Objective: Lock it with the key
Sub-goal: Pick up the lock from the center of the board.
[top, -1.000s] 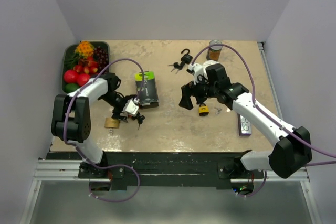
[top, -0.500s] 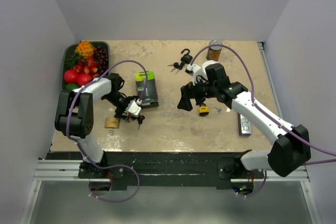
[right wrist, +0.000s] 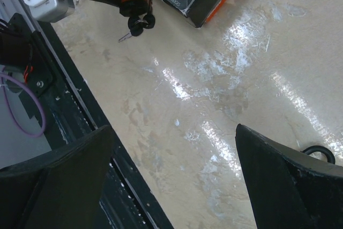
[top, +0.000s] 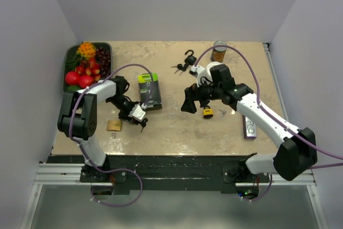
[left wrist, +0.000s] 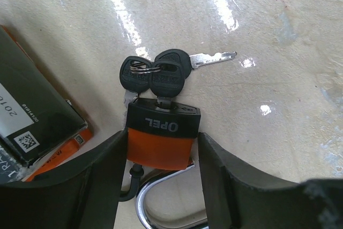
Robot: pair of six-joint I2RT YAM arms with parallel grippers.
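An orange padlock with a black "OPEL" band lies on the table, its chrome shackle swung open. A bunch of black-headed keys sticks in its keyhole, with one loose key pointing right. My left gripper is shut on the padlock body, one finger on each side; it also shows in the top view. My right gripper hovers open and empty over the table middle, beside a yellow padlock.
A black and green box lies just behind the left gripper. A brass padlock lies to its left. A black padlock with keys, a can, a fruit tray and a purple pack are also on the table.
The left arm has shifted slightly to the right, away from the brass padlock. The right gripper has edged a little to the left.
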